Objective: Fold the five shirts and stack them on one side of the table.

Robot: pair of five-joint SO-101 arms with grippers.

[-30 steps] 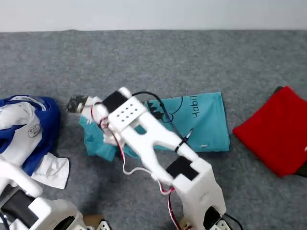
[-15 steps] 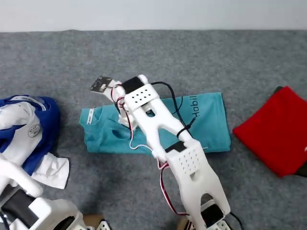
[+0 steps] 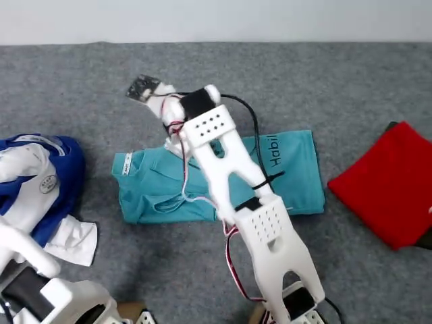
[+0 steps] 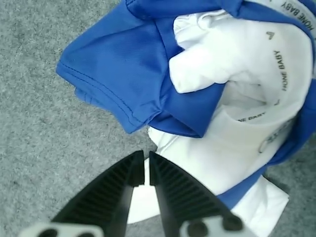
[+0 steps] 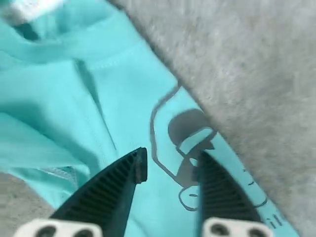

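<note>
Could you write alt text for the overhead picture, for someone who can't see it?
A white robot arm stretches over a teal shirt lying on a grey table. A red shirt lies at the picture's right, a blue and white heap of clothes at its left.

Red shirt (image 3: 385,182) cut by edge; arm (image 3: 214,135) overlaps teal shirt (image 3: 290,175).

Robot lab bench: grey felt tabletop (image 3: 324,74), plain white wall (image 3: 202,20).

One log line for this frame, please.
right tool: open, over teal shirt | left tool: shut, at blue-and-white shirt pile | red shirt: folded, apart from teal
</note>
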